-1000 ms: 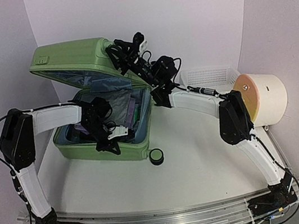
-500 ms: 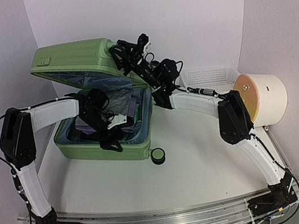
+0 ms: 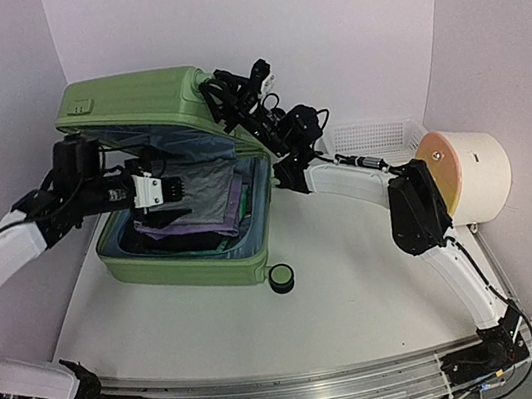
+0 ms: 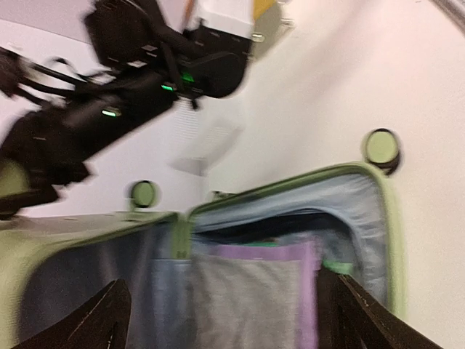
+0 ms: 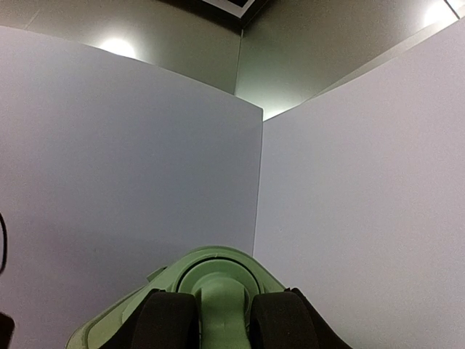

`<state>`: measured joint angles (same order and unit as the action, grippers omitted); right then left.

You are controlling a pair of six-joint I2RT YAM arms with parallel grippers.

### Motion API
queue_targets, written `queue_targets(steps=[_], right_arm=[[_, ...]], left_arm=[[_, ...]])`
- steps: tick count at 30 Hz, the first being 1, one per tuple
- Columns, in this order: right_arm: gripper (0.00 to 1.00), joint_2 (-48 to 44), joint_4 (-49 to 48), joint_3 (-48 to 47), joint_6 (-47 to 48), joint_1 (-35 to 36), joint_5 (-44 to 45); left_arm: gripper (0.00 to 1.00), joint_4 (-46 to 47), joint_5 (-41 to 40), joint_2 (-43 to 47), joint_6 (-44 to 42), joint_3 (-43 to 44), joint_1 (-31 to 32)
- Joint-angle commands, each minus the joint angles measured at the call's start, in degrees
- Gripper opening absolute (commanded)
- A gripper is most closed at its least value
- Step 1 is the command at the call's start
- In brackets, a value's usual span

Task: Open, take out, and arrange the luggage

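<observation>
The table [image 3: 361, 286] is carrying the luggage [image 3: 180, 264] on its left half, toward the rear; the lower shell is lying flat while the ribbed lid is standing tilted open above it. A cream cylinder [image 3: 474, 172] with an orange face is lying on its side at the right edge, just beside a white mesh basket [image 3: 373, 137]. Folded grey and purple fabric [image 3: 208, 201] is showing inside the lower shell. The right end effector [image 3: 216, 91] is clamping a light-green moulded part at the lid's right corner. The left end effector [image 3: 173, 188] is hovering over the open shell, jaws spread wide, gripping nothing. One wheel [image 3: 280, 278] is projecting from the shell's near right corner.
</observation>
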<state>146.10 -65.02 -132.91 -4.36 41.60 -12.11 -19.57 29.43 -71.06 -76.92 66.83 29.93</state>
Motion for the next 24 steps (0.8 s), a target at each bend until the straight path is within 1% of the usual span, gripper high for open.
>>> queue_targets(steps=[1,3,5,7,8,10,12,13,14,15,16,17,20,21,22,23,24], right_arm=[[0.00,-1.21,7.18,3.05,10.63,-6.36,20.03],[0.00,-1.71,6.86,4.10,10.75,-6.36,20.02],[0.00,-2.21,6.64,4.86,10.96,-6.36,20.02],[0.00,-2.56,6.57,5.27,10.99,-6.42,19.94],[0.00,-2.68,6.51,5.39,11.05,-6.43,19.83],[0.00,-2.87,6.49,5.51,11.28,-6.41,19.68],[0.00,-3.08,6.44,5.63,11.42,-6.47,19.62],[0.00,-3.20,6.41,5.73,11.46,-6.52,19.58],[0.00,-3.35,6.40,5.88,11.46,-6.54,19.51],[0.00,-3.53,6.40,6.09,11.49,-6.53,19.39],[0.00,-3.69,6.40,6.33,11.52,-6.52,19.34],[0.00,-3.89,6.38,6.71,11.53,-6.53,19.38],[0.00,-4.73,6.09,8.41,11.65,-6.54,19.93],[0.04,-5.08,5.87,9.27,11.65,-6.53,20.26],[0.19,-5.65,5.58,10.50,11.64,-6.53,20.52],[0.37,-6.36,5.32,11.92,11.62,-6.53,20.79],[0.49,-7.30,5.11,13.43,11.56,-6.53,21.22]], left_arm=[[0.94,59.11,-13.43,1.64,-6.67,-16.96,-0.62],[0.94,63.82,-21.85,-2.11,-6.31,-12.74,-1.47],[0.96,64.45,-24.05,-4.06,-3.96,-8.58,-4.79],[0.98,66.89,-22.57,-5.56,-4.65,-7.50,-8.33],[0.99,69.51,-21.87,-6.71,-6.72,-7.74,-9.68],[0.99,73.20,-20.56,-9.05,-10.69,-8.25,-11.39],[0.99,74.24,-19.34,-10.91,-13.81,-8.32,-12.41],[0.98,74.72,-19.08,-11.89,-14.46,-7.76,-12.72],[0.95,75.39,-19.06,-12.97,-14.57,-6.73,-12.86],[0.88,76.32,-19.09,-13.98,-14.34,-5.50,-12.87],[0.77,77.34,-18.83,-15.17,-14.10,-4.42,-12.87],[0.64,78.02,-18.25,-16.11,-14.00,-3.35,-12.88],[0.16,79.05,-14.98,-17.83,-14.87,-1.87,-12.86],[0.06,78.97,-13.88,-18.51,-15.38,-1.48,-12.88],[0.02,78.81,-13.35,-19.33,-15.79,-0.84,-12.85],[0.00,78.62,-13.08,-20.15,-16.15,-0.12,-12.80],[0.00,78.55,-13.16,-21.47,-16.80,1.11,-12.80]])
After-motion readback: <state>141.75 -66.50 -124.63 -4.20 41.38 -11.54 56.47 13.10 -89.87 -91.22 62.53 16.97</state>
